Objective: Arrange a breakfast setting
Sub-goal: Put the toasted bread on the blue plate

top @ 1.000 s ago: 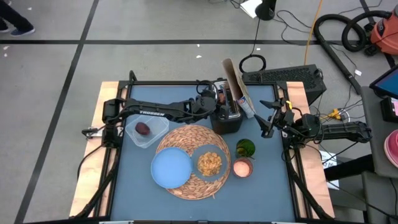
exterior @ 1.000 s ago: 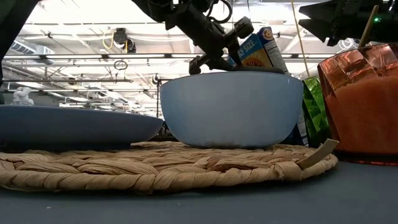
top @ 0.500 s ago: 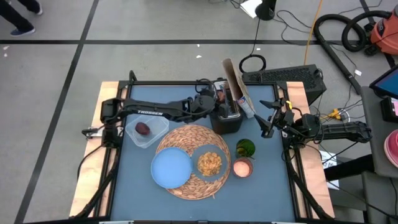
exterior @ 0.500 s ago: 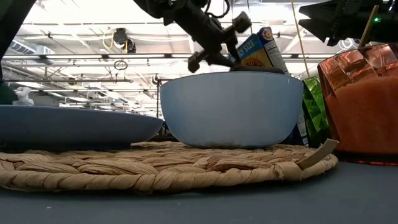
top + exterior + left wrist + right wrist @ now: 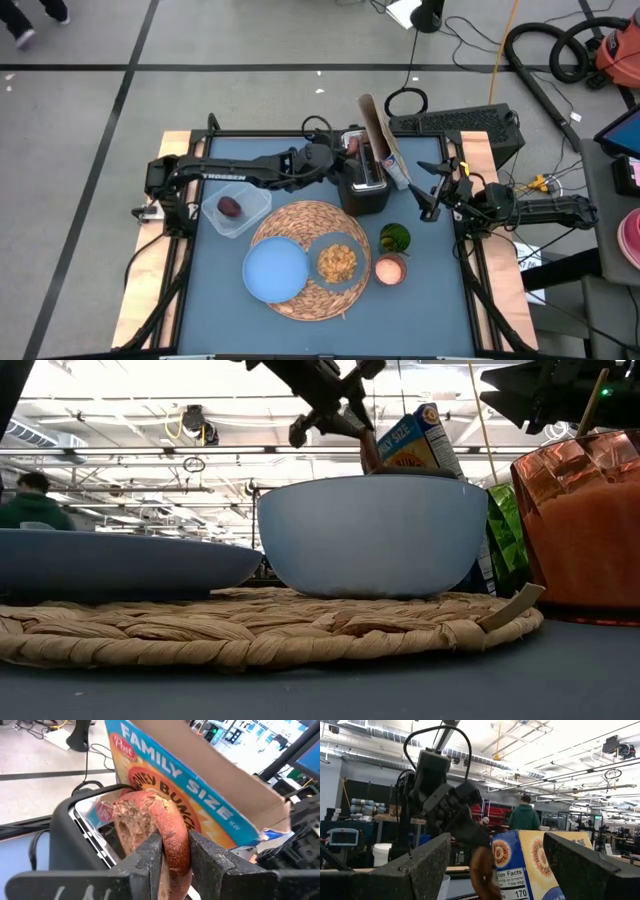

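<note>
Blue tabletop [image 5: 220, 300], wood-edged, under a workshop ceiling of pipes and lights; one person in a green top [image 5: 522, 817] stands far back.

Items as I read them from my station:

- Left gripper [image 5: 335, 152]: reached across the back of the table, above the toaster [image 5: 366, 185]. Fingers [image 5: 150, 852] clamped on the bagel [image 5: 152, 827], one on each flat face.
- Bagel: brown, torn-looking crust, held on edge, its ring standing upright and its lower part hidden between the fingers. It sits just over the toaster's slot, with the cereal box [image 5: 378, 140] right behind it. I cannot tell whether it touches the toaster.
- Right gripper [image 5: 432, 200]: idle at the table's right edge, fingers [image 5: 415, 870] spread apart, holding nothing.
- Straw mat [image 5: 300, 215]: round, centre of the table.
- Plate [image 5: 275, 271]: light blue, on the mat's left part.
- Bowl [image 5: 338, 262]: on the mat's right part, tan cereal [image 5: 337, 261] inside.
- Cup [image 5: 390, 269]: orange-pink, just beside the mat's right rim; a green glass [image 5: 394, 238] near it.
- Plastic tub [image 5: 250, 205]: left of the mat, one dark-red fruit [image 5: 229, 207] in it.
</note>
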